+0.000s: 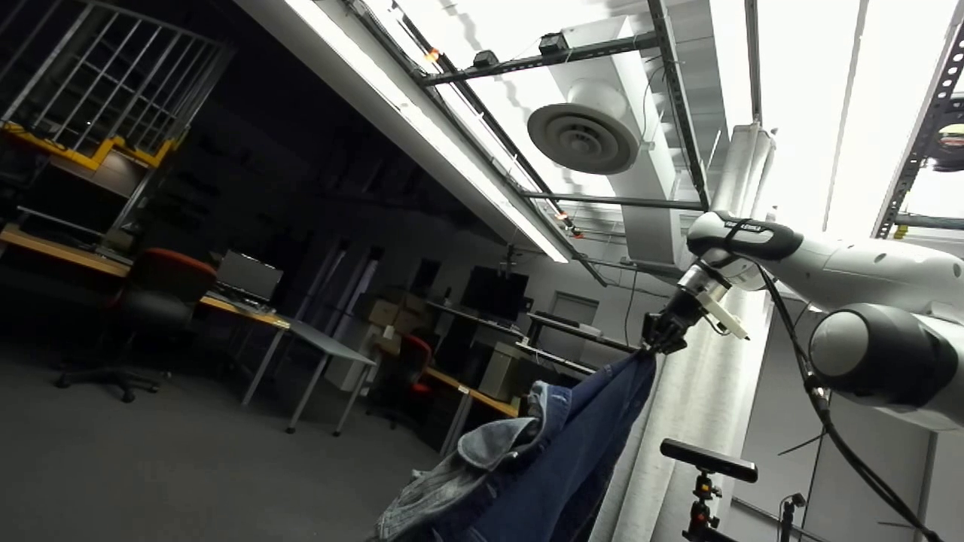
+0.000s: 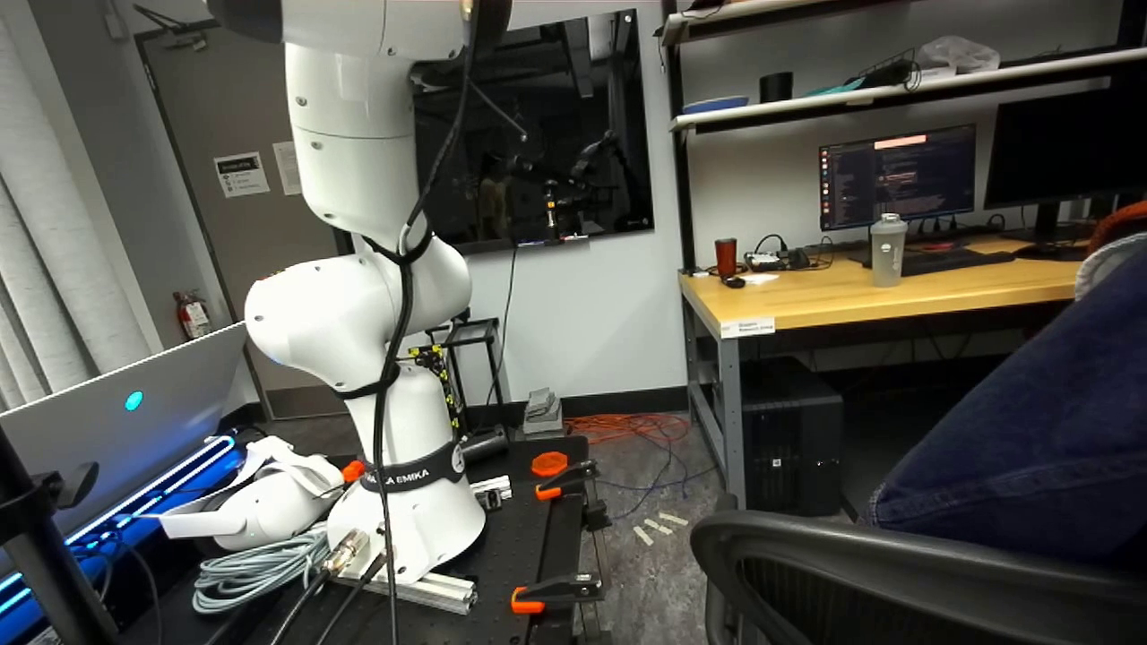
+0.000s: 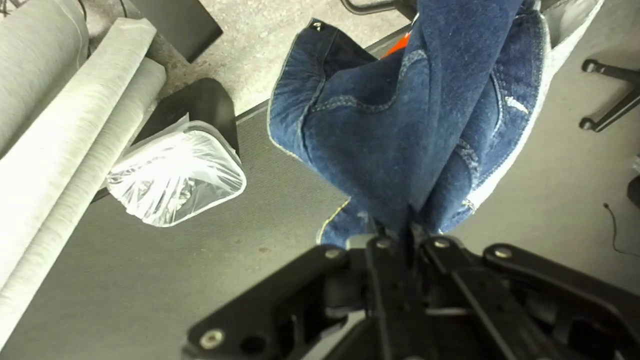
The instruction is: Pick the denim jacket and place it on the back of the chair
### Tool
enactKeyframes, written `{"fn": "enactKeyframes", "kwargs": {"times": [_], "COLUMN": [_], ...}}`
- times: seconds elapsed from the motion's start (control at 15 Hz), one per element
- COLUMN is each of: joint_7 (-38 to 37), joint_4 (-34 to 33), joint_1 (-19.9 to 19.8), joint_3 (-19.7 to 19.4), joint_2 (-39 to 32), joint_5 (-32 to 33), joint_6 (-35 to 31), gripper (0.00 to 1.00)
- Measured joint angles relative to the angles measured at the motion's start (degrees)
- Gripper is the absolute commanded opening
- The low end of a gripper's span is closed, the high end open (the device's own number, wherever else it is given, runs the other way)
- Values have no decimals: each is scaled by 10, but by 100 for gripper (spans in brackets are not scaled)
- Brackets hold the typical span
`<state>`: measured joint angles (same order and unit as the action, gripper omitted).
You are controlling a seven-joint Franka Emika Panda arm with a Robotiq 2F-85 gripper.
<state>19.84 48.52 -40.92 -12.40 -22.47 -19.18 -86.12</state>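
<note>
Denim jacket (image 3: 395,130) blue, pale-stitched; fingers (image 3: 384,272) black; chair (image 2: 833,540) dark grey; arm (image 2: 340,309) white.

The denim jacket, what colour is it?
The denim jacket is mostly blue, some edges paler; the wrist view shows it best.

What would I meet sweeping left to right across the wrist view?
Pale curtain folds → lined bin → denim jacket → dark legs on casters.
</note>
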Motion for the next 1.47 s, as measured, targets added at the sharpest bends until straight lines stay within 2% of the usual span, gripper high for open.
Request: {"fn": "enactKeyframes", "kwargs": {"times": [0.33,0.53,1.07,1.47], "joint_7": [0,0,7,65], "joint_4": [-49,-69,-83,-54], "joint_1": [-38,-42,-17,48], "joint_3": [6,10,29,56], "joint_2": [-16,-25,-28,-22], "joint_5": [0,0,0,12], "joint_6": [1,1,1,-6], "gripper": [78,99,100,100]}}
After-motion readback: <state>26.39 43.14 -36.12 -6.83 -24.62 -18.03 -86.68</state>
